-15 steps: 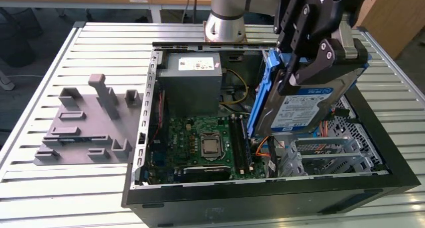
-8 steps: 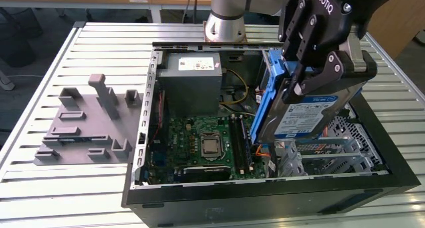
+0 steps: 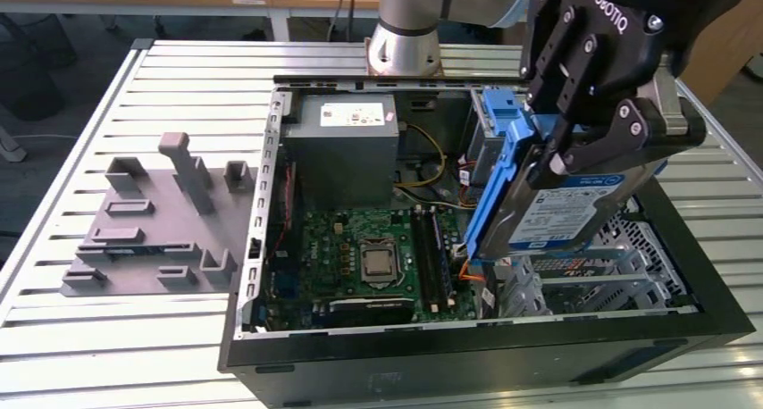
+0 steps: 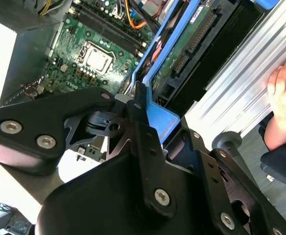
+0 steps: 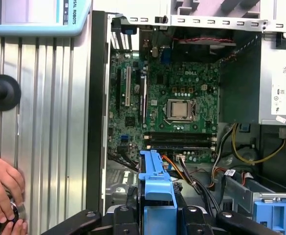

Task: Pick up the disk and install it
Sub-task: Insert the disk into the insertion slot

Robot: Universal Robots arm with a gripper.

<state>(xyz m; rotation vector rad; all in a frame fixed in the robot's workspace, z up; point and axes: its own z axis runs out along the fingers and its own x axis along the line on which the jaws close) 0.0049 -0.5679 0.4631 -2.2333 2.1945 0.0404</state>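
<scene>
In the exterior view my gripper [image 3: 570, 150] is shut on the disk [image 3: 573, 208], a silver-grey drive with a white-and-blue label and a blue rail frame. The disk hangs tilted on edge over the right side of the open computer case [image 3: 477, 342], above its metal drive cage [image 3: 596, 275]. The second wrist view looks along the black fingers [image 4: 142, 110] to the disk's [image 4: 187, 44] green circuit-board underside and blue frame. In the first wrist view the blue rail of the disk [image 5: 155, 181] sits between the fingers, above the motherboard [image 5: 177, 107].
A grey power supply box [image 3: 346, 141] fills the case's back corner. A grey plastic fixture [image 3: 155, 221] lies on the slatted table at the exterior view's left. A person's hand [image 5: 3, 191] rests beside the case. A blue latch piece [image 5: 275, 215] sits by the cables.
</scene>
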